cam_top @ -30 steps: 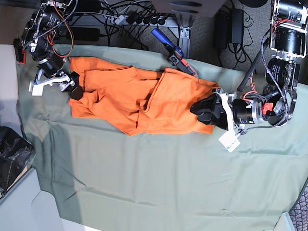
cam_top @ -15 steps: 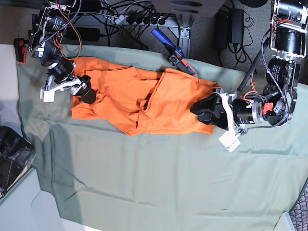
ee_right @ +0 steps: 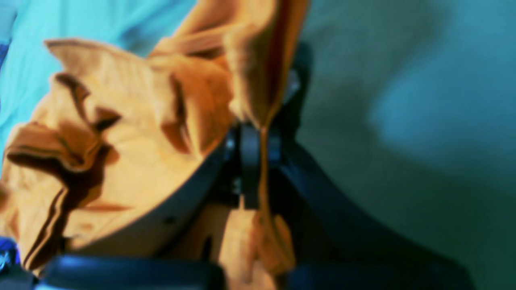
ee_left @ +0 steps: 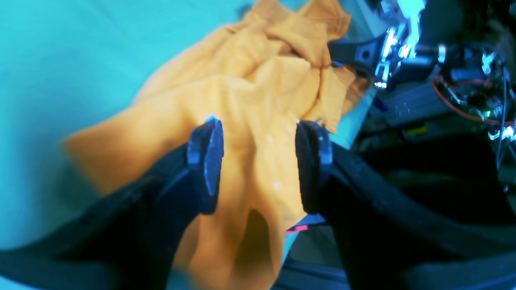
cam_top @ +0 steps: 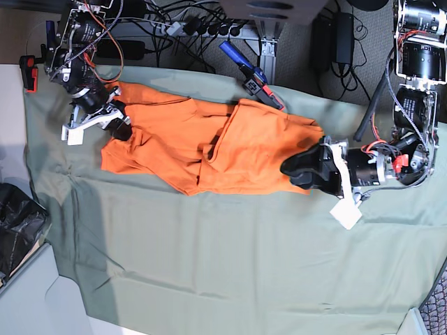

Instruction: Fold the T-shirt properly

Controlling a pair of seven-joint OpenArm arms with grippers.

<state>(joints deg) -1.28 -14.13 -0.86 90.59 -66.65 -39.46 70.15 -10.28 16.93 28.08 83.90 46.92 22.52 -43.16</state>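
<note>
Right end effector (cam_top: 120, 130) shifted in and clenched on T-shirt (cam_top: 209, 143) corner; shirt's long axis runs toward left end effector (cam_top: 297, 169), spread over hem, nothing gripped

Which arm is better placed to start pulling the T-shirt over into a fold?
The right. The right gripper is shut on a pinched fold of the T-shirt at its end. The left gripper stands open over the other end, with cloth between its fingers but no grip.

The right gripper (ee_right: 258, 161) is clamped tight on the T-shirt (cam_top: 209, 143); the left gripper (ee_left: 258, 161) straddles its opposite edge, jaws spread.
</note>
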